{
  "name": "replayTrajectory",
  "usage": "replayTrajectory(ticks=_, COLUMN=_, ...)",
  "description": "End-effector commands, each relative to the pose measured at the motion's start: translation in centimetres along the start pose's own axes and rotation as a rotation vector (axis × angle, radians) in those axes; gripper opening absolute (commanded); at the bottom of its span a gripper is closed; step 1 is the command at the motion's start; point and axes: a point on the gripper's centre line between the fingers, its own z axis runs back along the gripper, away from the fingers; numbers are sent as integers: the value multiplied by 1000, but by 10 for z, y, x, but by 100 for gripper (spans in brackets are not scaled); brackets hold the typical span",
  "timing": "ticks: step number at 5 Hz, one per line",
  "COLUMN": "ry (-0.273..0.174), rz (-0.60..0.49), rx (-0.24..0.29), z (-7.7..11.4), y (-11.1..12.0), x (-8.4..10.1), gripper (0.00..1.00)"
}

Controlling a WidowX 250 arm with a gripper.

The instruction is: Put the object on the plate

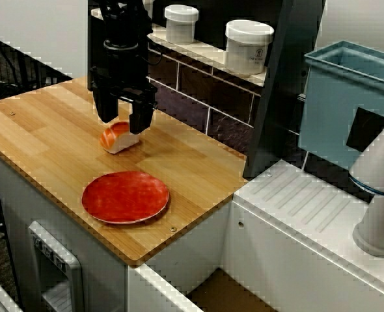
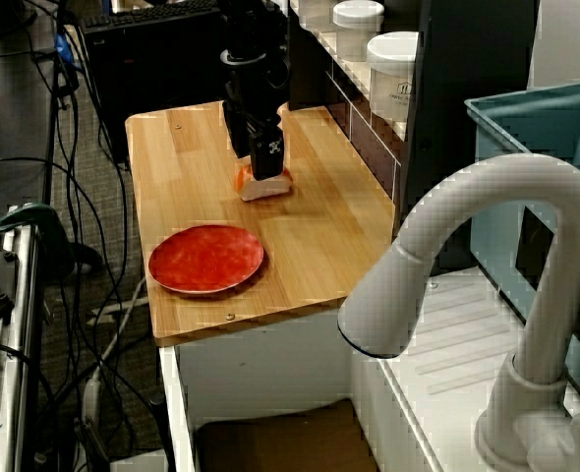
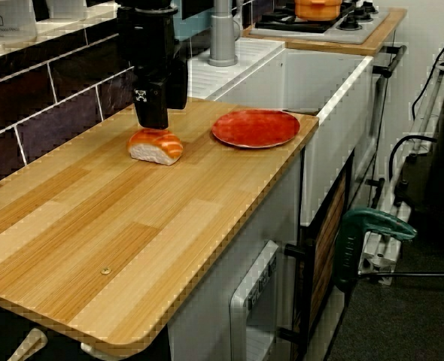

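Sushi piece (image 1: 119,136), orange-striped on its white base, lies on the wooden surface (image 1: 42,140) directly beneath my gripper (image 1: 124,121). My fingers (image 1: 142,114) are spread apart and hang down on either side of it, their tips low around its top; I cannot tell whether they touch it, and nothing is clamped between them. The red plate (image 1: 125,197) sits on the same surface, apart from the sushi piece, on the side of my gripper toward the surface's front edge. Three white jars (image 1: 248,45) stand on the ledge behind my gripper.
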Motion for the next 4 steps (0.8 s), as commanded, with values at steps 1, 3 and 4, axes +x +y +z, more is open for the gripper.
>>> replayTrajectory(ticks=1, ry=0, rz=0, rx=0, z=0, y=0, x=0, gripper=100)
replayTrajectory(ticks=3, ry=-34, rz=-4, rx=-8, z=20, y=13, x=4, gripper=100)
replayTrajectory(ticks=4, ry=-47, rz=-8, rx=-4, z=9, y=17, x=4, gripper=100)
